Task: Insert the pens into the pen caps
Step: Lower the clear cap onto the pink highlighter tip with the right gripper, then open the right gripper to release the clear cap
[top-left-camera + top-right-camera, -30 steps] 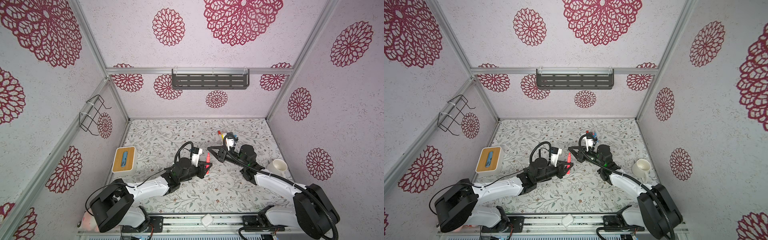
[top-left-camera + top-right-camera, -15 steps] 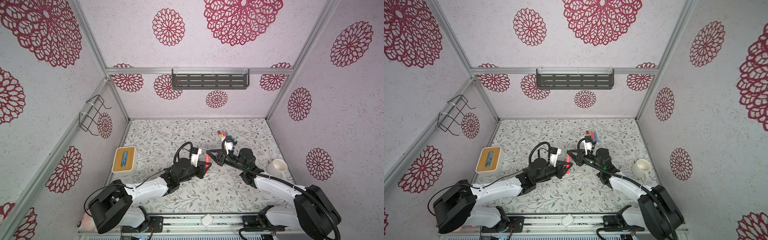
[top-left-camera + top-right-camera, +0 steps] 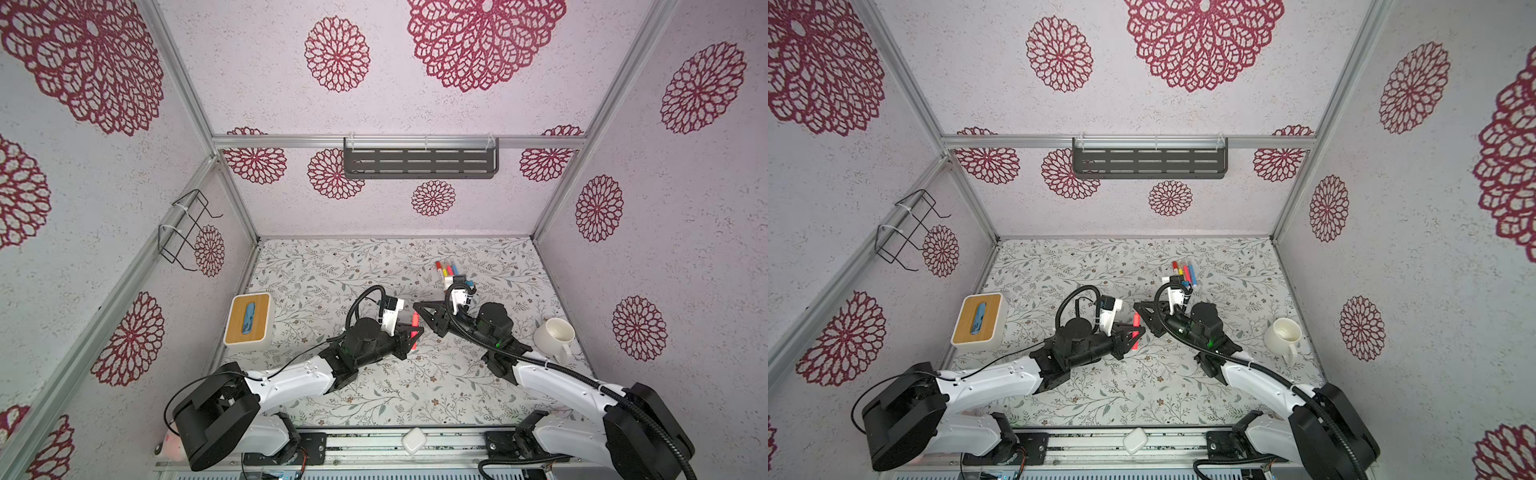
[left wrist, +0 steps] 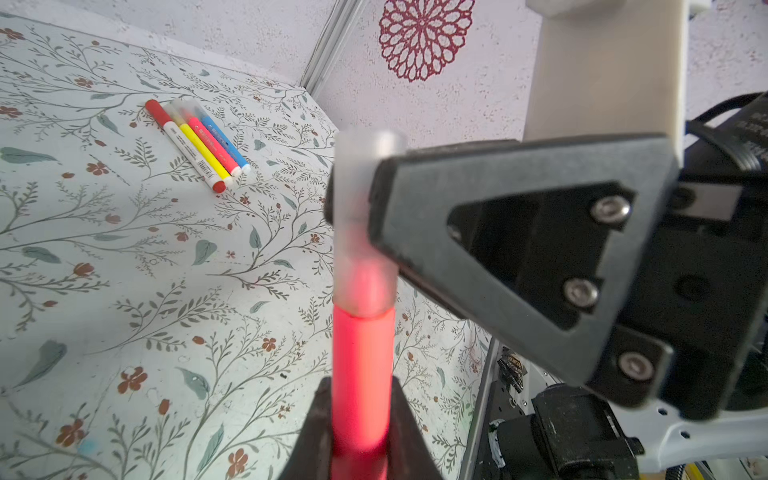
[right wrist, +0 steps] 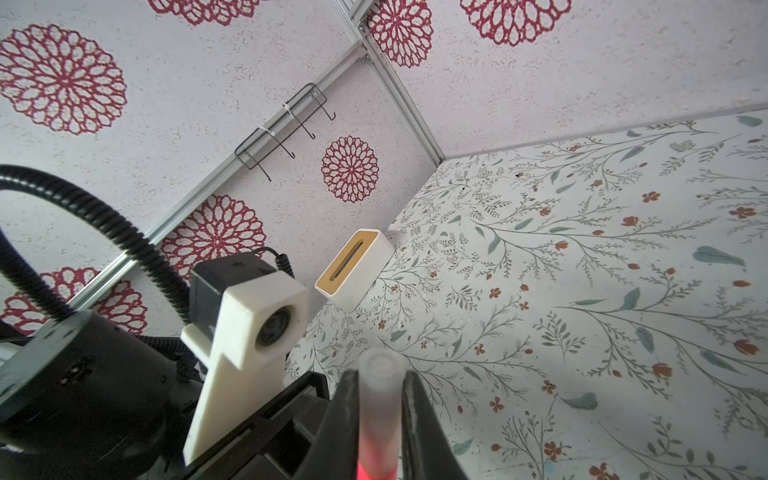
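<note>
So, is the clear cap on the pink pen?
On: the translucent cap sleeves the tip of the pink pen, pink showing through.

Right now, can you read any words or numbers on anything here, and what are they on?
No text here can be read for certain.
Four pens lying on the table: tiny print along the barrels, too small to read.
White-barrelled pen: a barcode, digits too small.
Right arm's black housing: pale lettering, blurred.
Pink pen and clear cap held up: no print shows.
</note>
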`<control>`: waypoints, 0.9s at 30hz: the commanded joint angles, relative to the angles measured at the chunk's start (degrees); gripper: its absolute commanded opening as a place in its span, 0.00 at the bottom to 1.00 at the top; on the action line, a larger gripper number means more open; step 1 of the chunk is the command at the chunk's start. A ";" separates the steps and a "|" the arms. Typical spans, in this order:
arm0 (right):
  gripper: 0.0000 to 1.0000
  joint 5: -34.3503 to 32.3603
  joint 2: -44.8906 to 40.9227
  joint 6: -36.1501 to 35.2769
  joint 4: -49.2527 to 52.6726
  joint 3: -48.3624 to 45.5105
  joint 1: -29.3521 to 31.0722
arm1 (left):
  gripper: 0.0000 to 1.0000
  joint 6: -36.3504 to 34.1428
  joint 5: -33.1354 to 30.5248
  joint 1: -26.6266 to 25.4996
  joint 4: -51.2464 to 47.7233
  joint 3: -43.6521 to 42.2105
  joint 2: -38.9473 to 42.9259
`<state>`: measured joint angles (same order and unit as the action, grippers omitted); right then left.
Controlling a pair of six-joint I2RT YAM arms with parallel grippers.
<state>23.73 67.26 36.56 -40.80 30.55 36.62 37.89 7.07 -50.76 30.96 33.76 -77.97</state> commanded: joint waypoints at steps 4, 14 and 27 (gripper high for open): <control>0.27 -0.03 -3.57 -4.03 8.88 -0.31 1.66 | 0.00 -1.49 -2.16 0.09 5.07 1.84 2.39; 0.56 -3.94 -9.27 -8.84 17.77 4.64 1.06 | 0.00 -1.85 -2.14 0.05 4.11 0.71 2.43; 0.59 -1.73 -2.55 -12.60 29.95 20.52 -1.47 | 0.00 -1.91 -2.19 -0.91 4.12 0.74 2.04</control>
<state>19.88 62.43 25.65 -13.13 48.40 35.29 36.67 5.26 -51.07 33.54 33.85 -76.71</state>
